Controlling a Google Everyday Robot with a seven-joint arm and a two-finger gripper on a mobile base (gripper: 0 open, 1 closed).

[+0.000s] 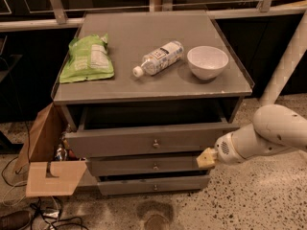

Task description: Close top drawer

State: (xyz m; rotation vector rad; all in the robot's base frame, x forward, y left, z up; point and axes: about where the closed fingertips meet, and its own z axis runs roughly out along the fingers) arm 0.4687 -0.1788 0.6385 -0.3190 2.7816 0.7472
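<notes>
Top drawer (124, 142) is pulled partly out of the grey cabinet (144, 28), its dark inside showing under the top; knob (155, 143) at centre front. Gripper (207, 158) sits low at the drawer front's right end, just below its bottom corner and beside the middle drawer (144, 166). Contact: cannot tell. How far the gripper is open: cannot tell. On the cabinet: green bag (88, 59), bottle (158, 58), white bowl (207, 61).

One bowl (207, 62), one bottle (158, 58) and one green bag (88, 59) on the tabletop (144, 28). Three drawers (124, 166). One pincer (207, 158) beside the right end of the top drawer (120, 142).
</notes>
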